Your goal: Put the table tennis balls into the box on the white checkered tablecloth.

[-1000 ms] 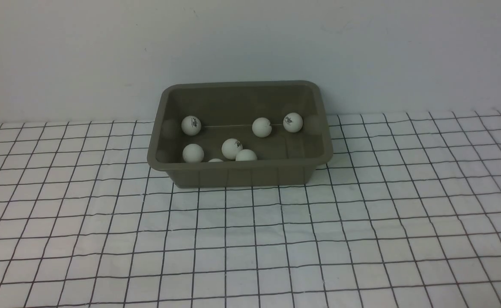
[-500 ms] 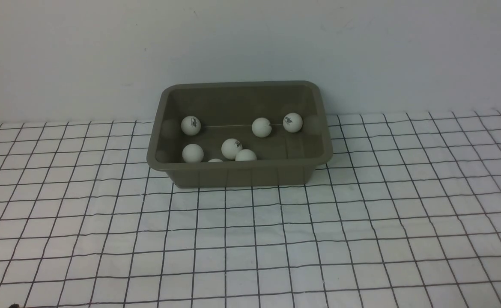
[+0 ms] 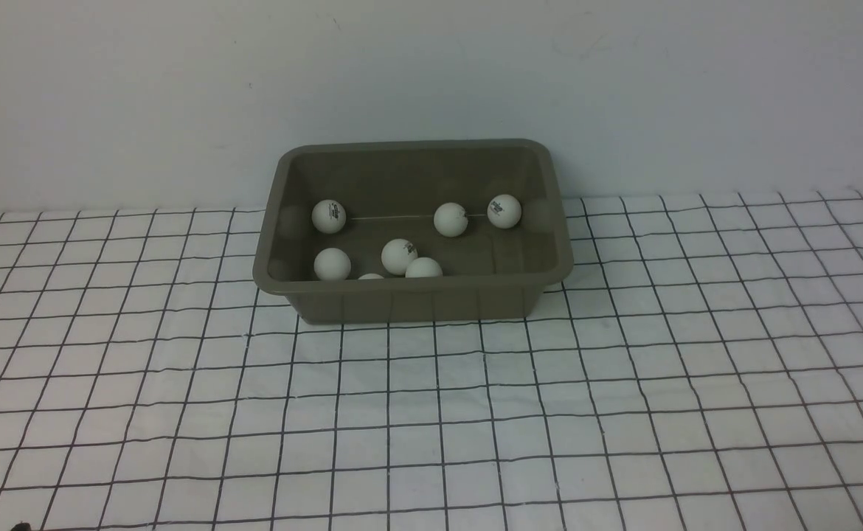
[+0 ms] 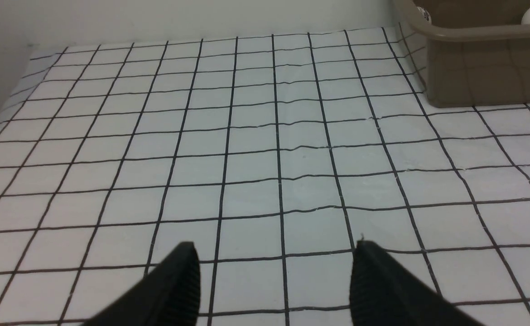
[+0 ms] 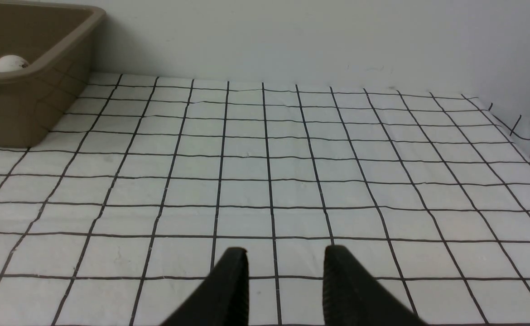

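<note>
The olive-grey box (image 3: 413,289) stands on the white checkered tablecloth (image 3: 623,383) near the back wall. Several white table tennis balls lie inside it, among them one at the back left (image 3: 329,216), one at the back right (image 3: 504,211) and one in the middle (image 3: 400,256). No ball shows on the cloth. My left gripper (image 4: 275,253) is open over bare cloth, with the box (image 4: 473,68) far off to its side. My right gripper (image 5: 286,258) has its fingers a narrow gap apart, nothing between them, over bare cloth away from the box (image 5: 20,104).
A plain wall rises right behind the box. The cloth's right edge (image 5: 518,131) shows in the right wrist view, close to a side wall. A small dark tip (image 3: 18,526) shows at the bottom left edge of the front view.
A small dark tip has come into the front view's bottom left corner. The balls and the box lie as before.
</note>
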